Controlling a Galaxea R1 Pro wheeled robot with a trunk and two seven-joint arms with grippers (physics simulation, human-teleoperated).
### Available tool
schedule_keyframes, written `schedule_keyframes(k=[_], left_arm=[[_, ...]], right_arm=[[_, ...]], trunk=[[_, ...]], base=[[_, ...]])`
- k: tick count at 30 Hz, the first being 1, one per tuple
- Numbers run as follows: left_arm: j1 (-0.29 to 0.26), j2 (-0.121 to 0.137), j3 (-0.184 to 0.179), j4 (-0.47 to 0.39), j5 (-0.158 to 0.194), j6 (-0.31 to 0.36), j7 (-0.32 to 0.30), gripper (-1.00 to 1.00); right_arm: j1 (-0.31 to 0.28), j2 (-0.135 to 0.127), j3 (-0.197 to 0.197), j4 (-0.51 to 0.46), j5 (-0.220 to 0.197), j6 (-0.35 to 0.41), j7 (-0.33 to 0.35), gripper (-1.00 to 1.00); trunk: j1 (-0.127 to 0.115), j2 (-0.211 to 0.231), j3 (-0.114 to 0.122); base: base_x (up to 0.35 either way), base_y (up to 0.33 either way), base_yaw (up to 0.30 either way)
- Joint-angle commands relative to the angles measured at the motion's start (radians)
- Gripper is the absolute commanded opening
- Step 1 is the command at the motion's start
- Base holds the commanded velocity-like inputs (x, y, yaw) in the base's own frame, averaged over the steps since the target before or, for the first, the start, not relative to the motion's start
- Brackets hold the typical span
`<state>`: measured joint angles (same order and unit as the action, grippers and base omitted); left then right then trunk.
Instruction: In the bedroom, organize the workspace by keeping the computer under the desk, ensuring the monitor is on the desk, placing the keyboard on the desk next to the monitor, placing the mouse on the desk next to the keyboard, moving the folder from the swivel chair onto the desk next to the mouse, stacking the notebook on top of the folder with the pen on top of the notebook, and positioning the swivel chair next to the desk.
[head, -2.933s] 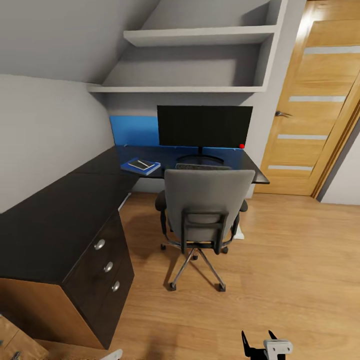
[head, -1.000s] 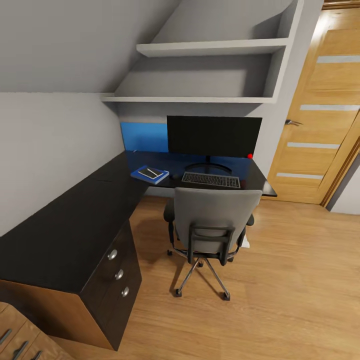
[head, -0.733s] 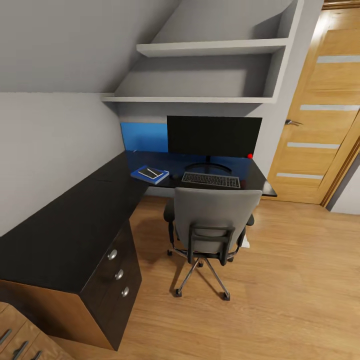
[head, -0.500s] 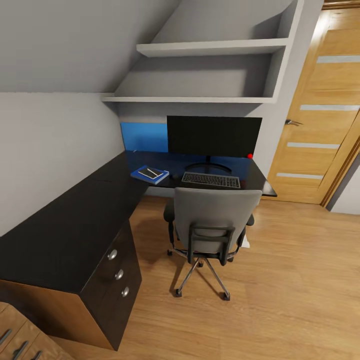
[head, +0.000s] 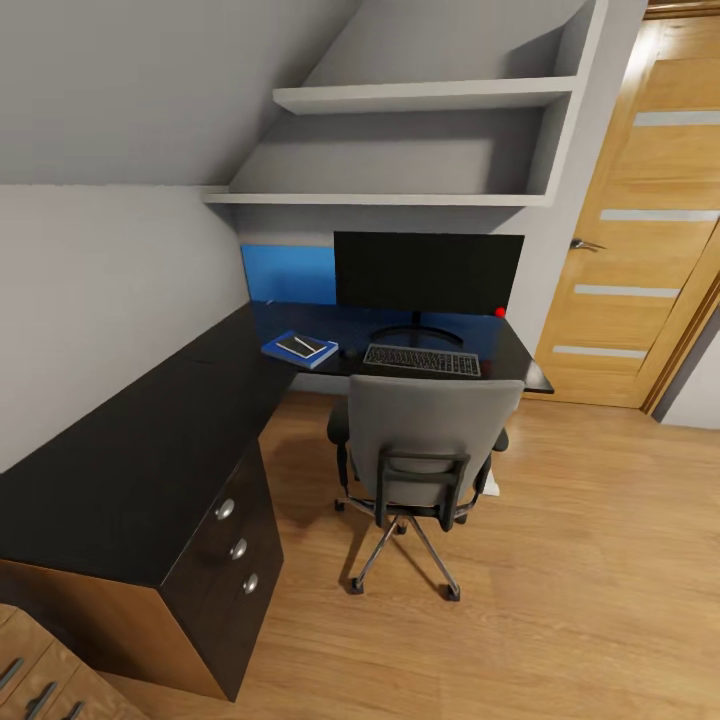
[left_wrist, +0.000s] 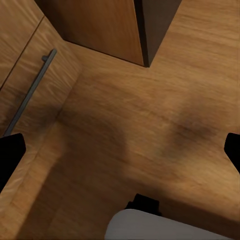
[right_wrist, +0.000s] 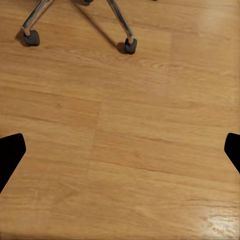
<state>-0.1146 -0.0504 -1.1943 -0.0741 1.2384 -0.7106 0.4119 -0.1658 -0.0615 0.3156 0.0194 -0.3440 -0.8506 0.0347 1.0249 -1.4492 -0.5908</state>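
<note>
Where the head view begins, at the lower left of the frame, a light-wood drawer chest (head: 40, 685) shows its corner, and just behind it stands the desk (head: 120, 470), L-shaped, with a matte black top and three drawers with round silver knobs (head: 238, 549). At the centre of the frame the swivel chair (head: 425, 450) stands on the smooth wood floor (head: 590, 570), its grey back turned to the camera, its chrome star base on castors, close before the desk. Behind the chair lies the slim keyboard (head: 421, 360), and left of it the small dark mouse (head: 348, 352). Further left, the flat blue folder (head: 300, 349) carries the dark notebook (head: 297, 345) with the thin white pen (head: 304, 342) on top. The wide black monitor (head: 428, 272) stands at the back, under white shelves (head: 420, 95).

In the left wrist view, the left gripper (left_wrist: 120, 152) points down at the floor beside the chest, its black fingers spread wide with nothing between. In the right wrist view, the right gripper (right_wrist: 120, 150) is also spread wide over bare floor, near two chair castors (right_wrist: 130, 46).

Compared with half a second ago, nothing has moved.
</note>
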Motion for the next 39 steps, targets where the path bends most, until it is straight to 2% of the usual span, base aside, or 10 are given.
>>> schedule_keyframes(k=[1, 39], left_arm=[[0.0, -0.001, -0.008, -0.001, 0.001, 0.0, 0.01, 1.0], [0.0, -0.003, -0.007, -0.012, -0.001, 0.0, 0.011, 1.0]], right_arm=[[-0.001, 0.0, 0.008, 0.002, -0.01, -0.004, 0.004, 1.0], [-0.001, 0.0, 0.008, 0.002, -0.01, -0.004, 0.004, 1.0]], trunk=[[0.0, 0.0, -0.001], [0.0, 0.0, -0.001]], base=[[0.0, 0.0, 0.0], [0.0, 0.0, 0.0]])
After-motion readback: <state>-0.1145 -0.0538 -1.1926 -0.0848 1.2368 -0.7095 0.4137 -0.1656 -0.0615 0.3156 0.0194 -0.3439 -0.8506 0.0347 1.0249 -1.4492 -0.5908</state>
